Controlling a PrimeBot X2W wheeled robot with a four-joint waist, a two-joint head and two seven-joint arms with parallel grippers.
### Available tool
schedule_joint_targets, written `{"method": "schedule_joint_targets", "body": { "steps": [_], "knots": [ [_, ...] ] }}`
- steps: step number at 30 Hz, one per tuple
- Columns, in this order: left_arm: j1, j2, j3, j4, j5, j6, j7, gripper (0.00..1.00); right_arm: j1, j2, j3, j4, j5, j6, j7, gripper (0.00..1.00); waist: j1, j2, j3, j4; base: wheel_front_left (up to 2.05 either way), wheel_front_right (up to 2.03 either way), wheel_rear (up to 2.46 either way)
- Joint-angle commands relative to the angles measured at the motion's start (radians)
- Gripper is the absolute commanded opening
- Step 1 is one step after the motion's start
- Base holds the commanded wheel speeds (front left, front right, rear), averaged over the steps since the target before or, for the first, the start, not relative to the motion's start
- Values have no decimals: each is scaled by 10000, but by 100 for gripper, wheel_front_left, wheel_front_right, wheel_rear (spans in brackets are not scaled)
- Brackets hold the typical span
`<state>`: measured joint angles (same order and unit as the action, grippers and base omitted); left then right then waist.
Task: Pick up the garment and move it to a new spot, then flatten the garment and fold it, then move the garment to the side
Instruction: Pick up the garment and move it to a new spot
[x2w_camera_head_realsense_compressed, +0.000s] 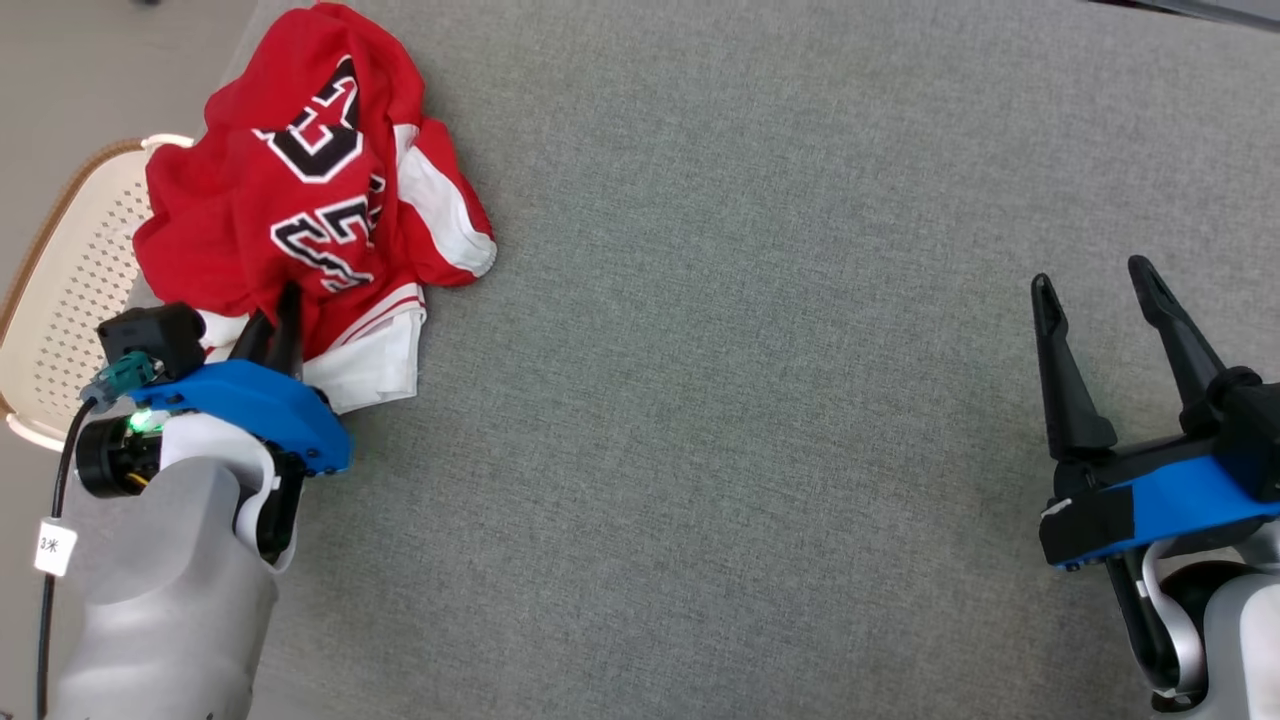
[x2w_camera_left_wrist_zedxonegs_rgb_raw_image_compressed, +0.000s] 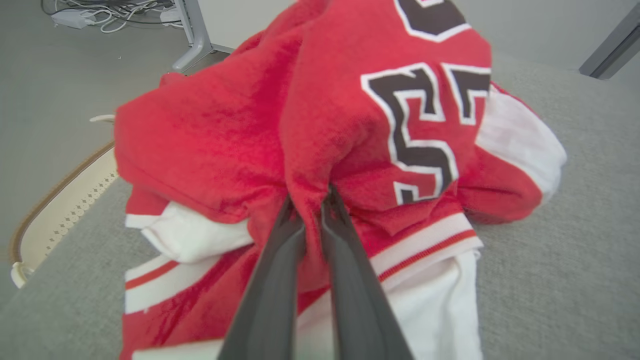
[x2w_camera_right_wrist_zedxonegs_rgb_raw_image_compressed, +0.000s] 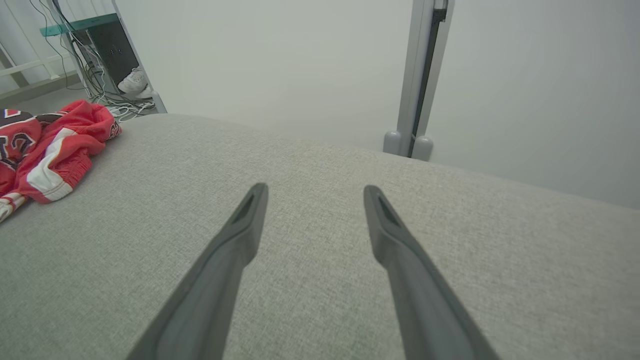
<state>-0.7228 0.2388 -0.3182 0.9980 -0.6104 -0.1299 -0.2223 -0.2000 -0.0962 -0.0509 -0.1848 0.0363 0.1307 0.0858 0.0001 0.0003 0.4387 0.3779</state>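
Left gripper clamped on red garment at grey surface's left edge.
Head view: right gripper spread, well apart. Left wrist view: fingers pinch a red fold. Right wrist view: white shoe on far floor.

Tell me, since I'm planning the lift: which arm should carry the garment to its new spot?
Left. The left gripper is pinched on the garment; the right gripper stands open, well away over the grey surface.
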Motion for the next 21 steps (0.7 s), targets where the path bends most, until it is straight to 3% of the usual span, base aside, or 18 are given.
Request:
{"method": "schedule_joint_targets", "body": {
  "steps": [1,5,11,21],
  "knots": [
    [-123,169,-184,181,-79,-12,-68,0,-80,6,-53,-2,-21,1,-72,100,-1,-3,-129,-31,0,0,0],
    [-151,458,-422,280,-182,-13,-279,0,96,72,-91,70,-5,1,-208,100,-1,-3,-504,-90,0,0,0],
    [108,833,-26,-335,-87,30,-434,0,403,192,-129,215,120,2,-449,100,-1,-3,-1253,-239,0,0,0],
    [2554,1109,1266,-3931,921,845,-437,0,1239,411,-222,551,471,2,-895,100,-1,-3,-2970,-893,0,0,0]
  ]
}}
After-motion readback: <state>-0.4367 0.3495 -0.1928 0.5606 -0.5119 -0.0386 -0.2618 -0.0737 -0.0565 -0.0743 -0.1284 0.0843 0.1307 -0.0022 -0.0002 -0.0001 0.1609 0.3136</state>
